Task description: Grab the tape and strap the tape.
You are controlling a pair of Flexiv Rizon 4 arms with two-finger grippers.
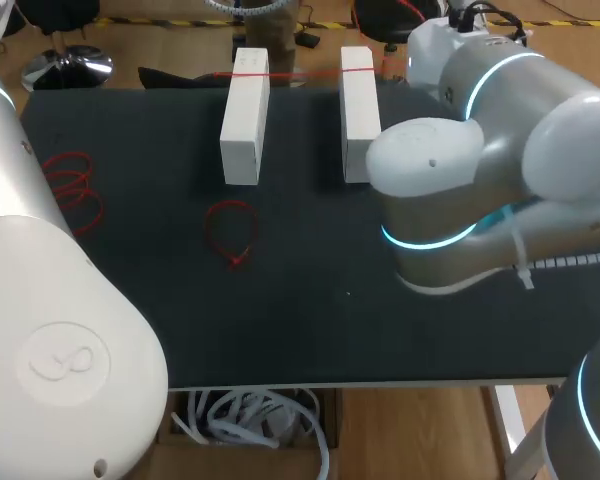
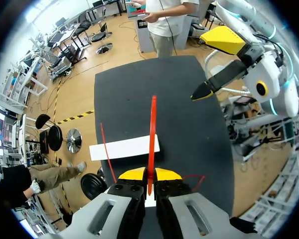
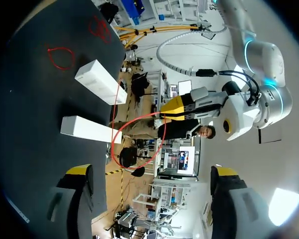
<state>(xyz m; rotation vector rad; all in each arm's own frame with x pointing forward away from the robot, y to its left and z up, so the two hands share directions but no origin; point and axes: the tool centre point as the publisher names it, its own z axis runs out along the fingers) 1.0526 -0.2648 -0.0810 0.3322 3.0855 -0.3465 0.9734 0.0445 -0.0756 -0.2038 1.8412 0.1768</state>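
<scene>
Left gripper (image 2: 150, 175): jaws clamped on red tape (image 2: 152, 134), which runs ahead over white block (image 2: 123, 148) | Right gripper (image 3: 152, 173): jaws wide apart, tape's loop ahead, untouched | Risk: thin tape may slip the pinch if pulled; right could close on air.

- The black table top (image 1: 310, 300) looks matt to us, a finely grained mat without shine.
- The two white rectangular blocks (image 1: 245, 120) show smooth, matt faces; we cannot tell plastic from card.
- The thin red strap (image 2: 152, 134) reads as smooth, faintly glossy plastic, as does the red loop (image 1: 230, 232) on the mat.
- Our left arm (image 1: 70, 340) and right arm (image 1: 540, 120) wear glossy white moulded shells.
- Our left gripper (image 2: 149, 175) has smooth yellow tips on a dull grey body.
</scene>
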